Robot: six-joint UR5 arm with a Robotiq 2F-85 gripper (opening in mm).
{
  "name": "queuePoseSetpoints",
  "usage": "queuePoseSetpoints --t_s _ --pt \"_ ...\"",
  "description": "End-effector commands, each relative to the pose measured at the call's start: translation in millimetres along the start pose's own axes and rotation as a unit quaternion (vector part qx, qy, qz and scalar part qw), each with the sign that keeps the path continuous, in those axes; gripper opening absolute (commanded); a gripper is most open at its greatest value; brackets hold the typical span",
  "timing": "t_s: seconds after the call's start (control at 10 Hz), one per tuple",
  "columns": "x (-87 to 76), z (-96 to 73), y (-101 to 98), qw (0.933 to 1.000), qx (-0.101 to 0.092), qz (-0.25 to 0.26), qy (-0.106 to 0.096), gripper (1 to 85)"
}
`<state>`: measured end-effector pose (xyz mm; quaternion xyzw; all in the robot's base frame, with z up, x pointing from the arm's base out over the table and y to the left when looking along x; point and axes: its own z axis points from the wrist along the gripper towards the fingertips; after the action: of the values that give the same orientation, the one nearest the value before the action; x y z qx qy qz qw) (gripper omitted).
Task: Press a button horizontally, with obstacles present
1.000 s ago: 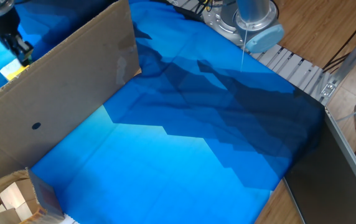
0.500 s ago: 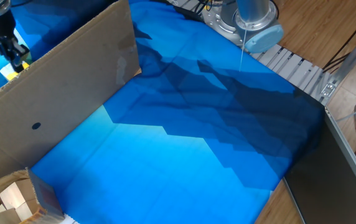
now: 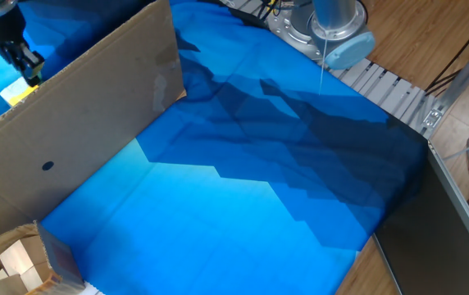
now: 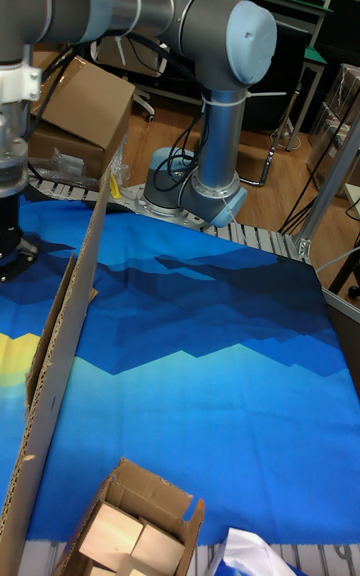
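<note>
Nearest the camera in the fixed view, at the bottom left corner, sits an open cardboard box (image 3: pixel 21 266) with pale wooden blocks inside; it plays no part in the job. Behind it the cardboard panel (image 3: pixel 79 123) stands on edge across the blue cloth (image 3: pixel 243 188) that covers the table, running from near left to far middle like a wall (the small dark round spot on its face is only a mark, not the target).

Beyond that wall, at the far left, a sliver of the yellow button (image 3: pixel 15 93) shows above the panel's top edge; most of it is hidden. The gripper (image 3: pixel 28 67) hangs just above and beside it, on the far side of the panel. Over the last second it has drifted a little to the left and then come back, so it ends roughly where it began; the button has not shifted. I read this as small adjusting near the target and not a press; the fingers are closed, but whether they touch the button I cannot tell, since the tips are tiny and partly masked here and cut off in the tall view.

Farthest off, the arm's base (image 3: pixel 333 24) stands at the table's far right edge.
</note>
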<state>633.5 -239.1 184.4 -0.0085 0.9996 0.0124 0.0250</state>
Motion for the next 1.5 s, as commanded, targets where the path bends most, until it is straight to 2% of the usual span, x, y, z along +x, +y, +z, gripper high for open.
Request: queuePoseSetpoints --t_s 0.0,0.1,0.2,0.3,0.4,0.6,0.8,0.9,1.0,1.1,1.2,1.3,1.4 --pt "0.9 -9.1 5.4 0.9999 0.01 0.005 0.005 1.0" --pt "-7.8 4.5 -5.4 1.0 0.004 -0.007 0.002 1.0" --pt "-19.8 26.5 -10.1 0.9997 -0.018 -0.015 -0.007 1.0" --pt "-28.6 30.9 -5.6 0.999 -0.032 -0.023 -0.021 1.0" --pt "-38.2 30.1 -2.6 0.9981 -0.037 -0.03 -0.04 1.0" --pt "-57.1 28.2 -6.3 0.9958 -0.028 -0.042 -0.077 1.0" --pt "-64.1 27.2 -9.2 0.9944 -0.021 -0.05 -0.09 1.0" --pt "-65.7 26.7 -6.2 0.9939 -0.027 -0.052 -0.094 1.0" --pt "-60.6 27.7 -6.8 0.9948 -0.026 -0.052 -0.084 1.0" --pt "-49.4 29.6 -14.3 0.9968 -0.013 -0.05 -0.061 1.0" --pt "-38.6 25.5 -15.0 0.998 -0.012 -0.045 -0.044 1.0" --pt "-19.6 -8.7 -11.8 0.9989 -0.013 -0.037 -0.027 1.0" --pt "-9.3 -34.9 -6.4 0.9994 -0.014 -0.027 -0.014 1.0"
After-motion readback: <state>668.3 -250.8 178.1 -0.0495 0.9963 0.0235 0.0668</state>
